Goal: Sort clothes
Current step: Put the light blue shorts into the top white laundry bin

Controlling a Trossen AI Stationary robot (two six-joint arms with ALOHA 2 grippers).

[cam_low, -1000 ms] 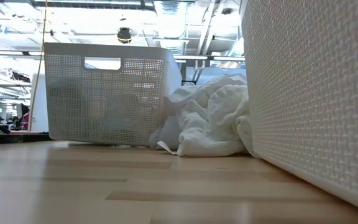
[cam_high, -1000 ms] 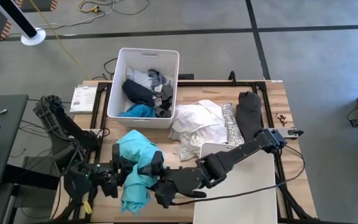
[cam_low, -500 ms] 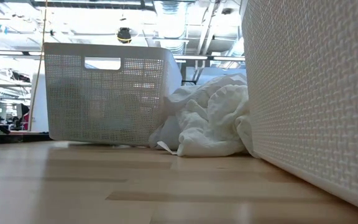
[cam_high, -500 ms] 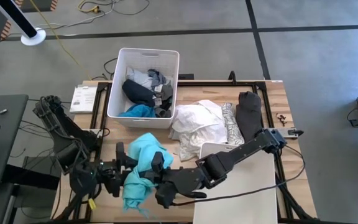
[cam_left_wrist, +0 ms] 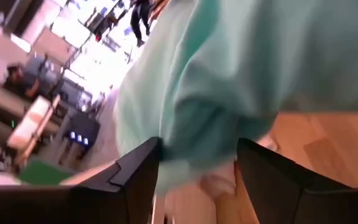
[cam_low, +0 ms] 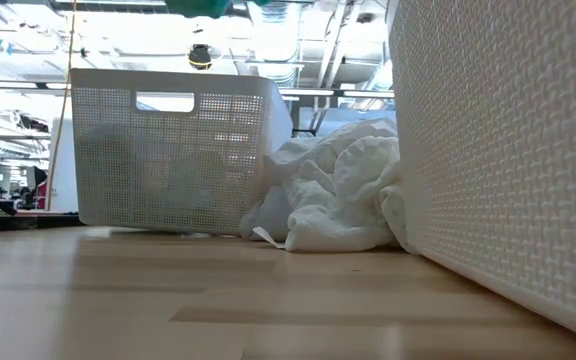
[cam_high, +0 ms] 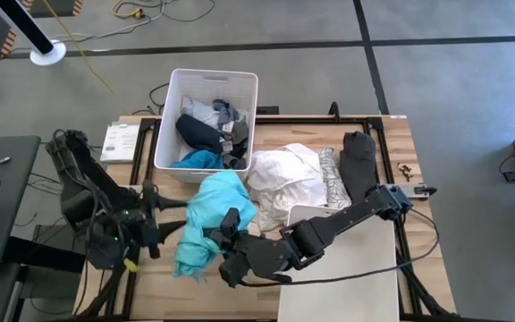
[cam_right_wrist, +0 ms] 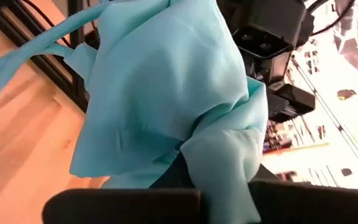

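A teal garment (cam_high: 215,215) hangs bunched between my two grippers above the table's near left part; a corner of it shows at the top of the low view (cam_low: 200,5). My left gripper (cam_high: 184,204) is at its left side, and the cloth is just beyond the fingertips. My right gripper (cam_high: 231,228) is under its right side, shut, with the cloth draped over it (cam_right_wrist: 166,93). A white garment (cam_high: 284,179), a grey-white patterned one (cam_high: 332,179) and a dark one (cam_high: 358,161) lie on the table at the far right. My left gripper has let go of the teal garment's left side (cam_left_wrist: 191,124), coming level from the table's left. The cloth is lifted clear of the table. My right gripper is shut on the teal garment's right side (cam_right_wrist: 216,155), but the cloth drapes over the fingers and hides the place of contact. The garment is lifted clear and hangs slack below, a strip (cam_right_wrist: 23,53) trailing off.
A white bin (cam_high: 170,98) holding dark, grey and blue clothes stands at the far left, just beyond the teal garment. A second white bin (cam_high: 347,268) stands at the near right under my right arm; its wall fills the low view's right (cam_low: 508,150).
Both grippers have gone toward the far edge and the white bin, carrying the teal garment, which now hangs closer to the bin. My left arm has drawn back toward the table's left and turned.
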